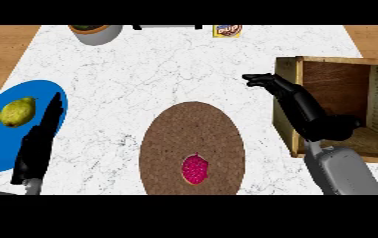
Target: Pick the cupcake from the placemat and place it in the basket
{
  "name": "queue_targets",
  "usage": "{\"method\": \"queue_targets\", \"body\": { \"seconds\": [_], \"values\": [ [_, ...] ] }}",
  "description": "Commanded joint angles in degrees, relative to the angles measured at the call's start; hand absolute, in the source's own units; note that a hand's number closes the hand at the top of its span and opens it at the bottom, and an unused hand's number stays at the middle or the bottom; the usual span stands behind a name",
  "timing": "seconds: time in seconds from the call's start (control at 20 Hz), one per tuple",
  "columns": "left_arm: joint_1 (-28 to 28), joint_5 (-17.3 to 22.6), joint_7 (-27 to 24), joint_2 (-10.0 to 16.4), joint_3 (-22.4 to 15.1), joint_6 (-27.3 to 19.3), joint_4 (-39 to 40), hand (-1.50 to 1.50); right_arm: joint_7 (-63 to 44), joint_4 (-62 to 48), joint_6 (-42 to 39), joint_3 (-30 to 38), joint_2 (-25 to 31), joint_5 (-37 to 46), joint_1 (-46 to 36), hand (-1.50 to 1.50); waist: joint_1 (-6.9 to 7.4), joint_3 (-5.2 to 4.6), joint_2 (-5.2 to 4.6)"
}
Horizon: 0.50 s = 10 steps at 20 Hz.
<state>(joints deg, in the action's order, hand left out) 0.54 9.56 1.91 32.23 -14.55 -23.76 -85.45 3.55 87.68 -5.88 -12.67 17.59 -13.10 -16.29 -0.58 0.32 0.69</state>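
A cupcake (pixel 195 169) with pink-red frosting sits on the round brown placemat (pixel 192 132), near its lower edge. The basket (pixel 289 99), a wooden crate with an open top, stands at the right side of the counter. My right hand (pixel 299 102) hovers over the basket's left wall, fingers stretched out toward the upper left, open and holding nothing. It is well above and right of the cupcake. My left hand (pixel 40 137) rests at the left edge with straight fingers pointing up, over a blue plate.
A blue plate (pixel 44 94) at the left carries a yellow-green pear (pixel 18 111). At the far edge stand a grey bowl (pixel 96 33) and a small packet (pixel 227 30). White marble counter lies between placemat and basket.
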Motion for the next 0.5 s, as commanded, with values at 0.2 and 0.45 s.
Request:
{"method": "queue_targets", "body": {
  "seconds": [0.2, 0.45],
  "values": [
    [-7.63, 6.25, 2.80, -0.69, 2.16, 7.34, -0.11, 0.00, 3.66, -5.26, -13.54, -2.42, -10.83, -13.10, -16.10, 1.50, 5.34, -0.18, -2.11],
    [-8.86, 9.23, 5.43, -3.72, 0.81, 9.37, 1.36, 0.00, 18.05, 3.32, -23.46, -17.76, -6.62, 7.50, -20.51, -1.50, 3.31, -0.29, -1.21]
  ]
}}
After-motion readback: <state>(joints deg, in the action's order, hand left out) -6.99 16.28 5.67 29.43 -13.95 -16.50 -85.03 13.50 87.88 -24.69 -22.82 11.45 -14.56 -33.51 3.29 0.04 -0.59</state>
